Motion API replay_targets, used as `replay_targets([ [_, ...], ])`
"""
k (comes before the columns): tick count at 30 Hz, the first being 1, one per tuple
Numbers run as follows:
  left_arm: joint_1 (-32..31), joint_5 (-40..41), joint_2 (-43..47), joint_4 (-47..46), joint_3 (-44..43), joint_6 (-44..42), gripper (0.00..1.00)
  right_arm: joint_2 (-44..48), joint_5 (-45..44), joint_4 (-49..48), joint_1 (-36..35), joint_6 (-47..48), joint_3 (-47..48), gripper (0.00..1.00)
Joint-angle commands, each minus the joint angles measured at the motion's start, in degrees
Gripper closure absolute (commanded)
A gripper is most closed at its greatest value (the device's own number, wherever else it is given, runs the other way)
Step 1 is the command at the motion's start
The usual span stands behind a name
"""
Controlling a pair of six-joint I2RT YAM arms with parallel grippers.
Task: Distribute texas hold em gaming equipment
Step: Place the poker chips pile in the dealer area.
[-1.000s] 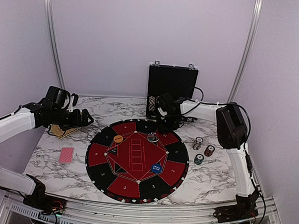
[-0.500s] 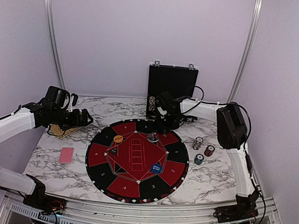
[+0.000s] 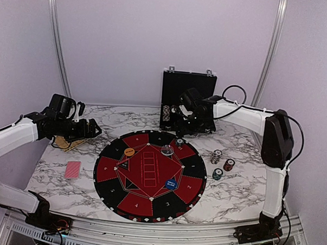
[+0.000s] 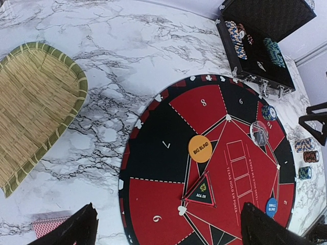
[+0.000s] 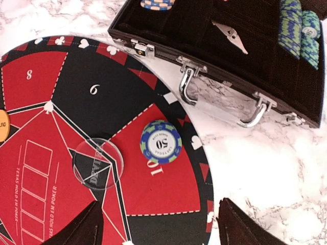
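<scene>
One stack of blue-green 50 chips stands on the mat (image 5: 76, 97), sector 10, toward the worktop's far edge, near the latches (image 5: 186, 84) of the case (image 5: 240, 56). Right gripper (image 5: 158, 203) hangs above, jaws spread, empty; left gripper (image 4: 168, 212), at the left edge, likewise. Risk: reaching into the case may clip a latch or nudge this stack.

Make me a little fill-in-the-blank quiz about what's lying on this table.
The blue chip stack on the round mat shows the number ____.
The orange disc reads BIG ____.
The chip stacks right of the mat number ____.
The black case behind the mat stands ____.
Missing words: 50; BLIND; three; open.
</scene>
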State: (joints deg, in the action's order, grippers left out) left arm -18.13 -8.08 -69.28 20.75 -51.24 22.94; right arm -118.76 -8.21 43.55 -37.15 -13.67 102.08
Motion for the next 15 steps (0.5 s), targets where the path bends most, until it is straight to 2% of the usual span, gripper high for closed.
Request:
replay_targets([
  [1, 0.38, -0.14, 1.2, -0.76, -0.18, -0.62, 0.01, 8.08, -0.4, -1.04, -0.71, -2.51, -8.57, 0.25],
  [9, 0.4, -0.4, 1.03, -0.76, -0.17, -0.44, 0.01, 24.06, -0.92, -1.58, -0.85, -7.38, -29.25, 0.26],
  [15, 0.46, -0.61, 0.52, -0.76, -0.12, -0.18, 0.01, 30.75, -0.84, -2.46, -0.71, -10.1, -40.4, 0.26],
])
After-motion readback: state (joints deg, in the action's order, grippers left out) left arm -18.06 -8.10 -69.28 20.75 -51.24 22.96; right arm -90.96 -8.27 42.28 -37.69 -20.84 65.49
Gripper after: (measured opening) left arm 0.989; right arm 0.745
